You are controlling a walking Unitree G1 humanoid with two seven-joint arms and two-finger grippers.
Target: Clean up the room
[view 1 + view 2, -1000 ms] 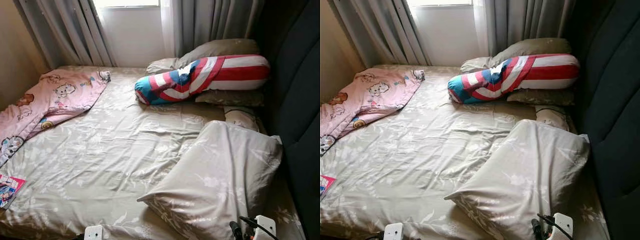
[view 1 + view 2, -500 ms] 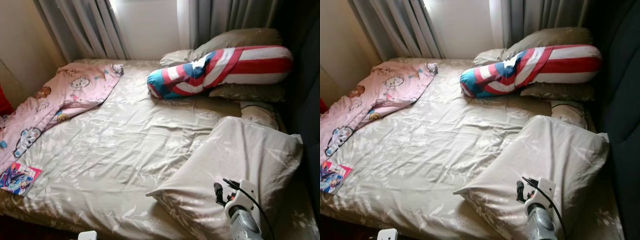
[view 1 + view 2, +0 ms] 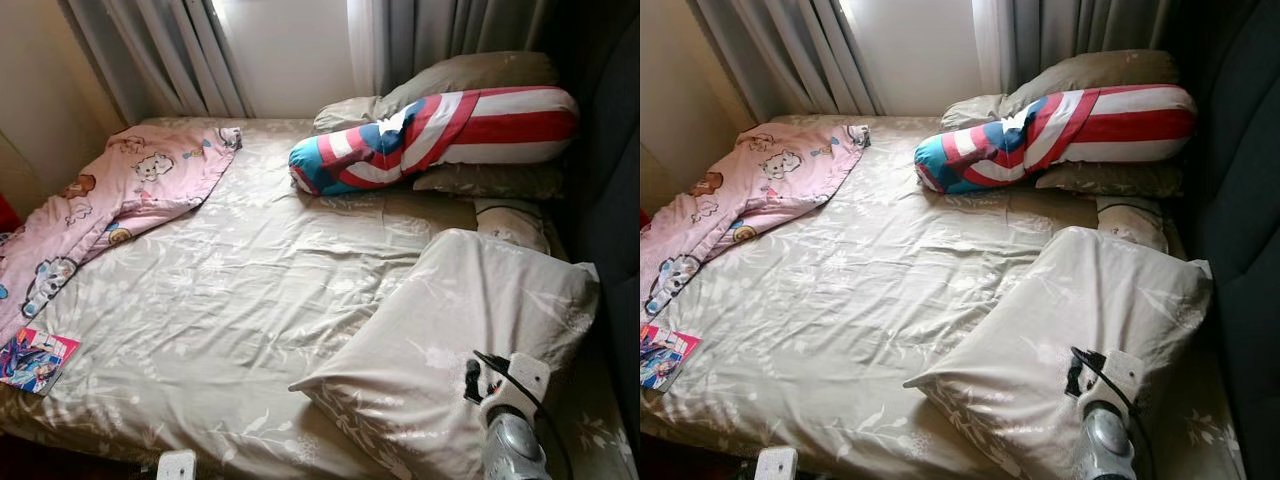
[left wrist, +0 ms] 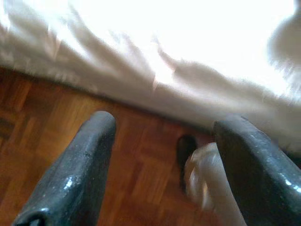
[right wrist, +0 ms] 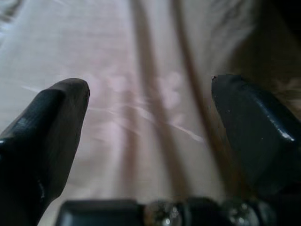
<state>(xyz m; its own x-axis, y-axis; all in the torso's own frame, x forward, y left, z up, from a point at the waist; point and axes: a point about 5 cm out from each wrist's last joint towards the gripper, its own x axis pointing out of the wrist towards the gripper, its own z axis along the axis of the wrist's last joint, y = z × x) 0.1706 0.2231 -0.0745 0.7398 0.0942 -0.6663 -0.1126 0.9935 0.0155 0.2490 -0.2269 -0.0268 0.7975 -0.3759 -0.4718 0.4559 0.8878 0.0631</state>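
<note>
A beige flower-patterned sheet covers the bed (image 3: 230,300). On it lie a large beige pillow (image 3: 450,330) at the near right, a red, white and blue striped bolster (image 3: 440,135) at the back, a pink cartoon blanket (image 3: 110,200) at the left, and a colourful magazine (image 3: 35,358) near the left edge. My right arm (image 3: 505,430) reaches over the pillow's near end. The right gripper (image 5: 150,122) is open just above the pillow's cloth, holding nothing. Down by the bed's near edge, my left gripper (image 4: 160,141) is open over the wooden floor (image 4: 56,117).
Two beige pillows (image 3: 470,72) lie behind and under the bolster, and a small pale cushion (image 3: 512,222) sits between it and the large pillow. A dark padded headboard (image 3: 610,180) runs along the right. Grey curtains (image 3: 170,50) hang at the back.
The camera has shifted, bringing the magazine and more of the left side into view. My right arm has risen from the bottom edge to over the large pillow's near end.
</note>
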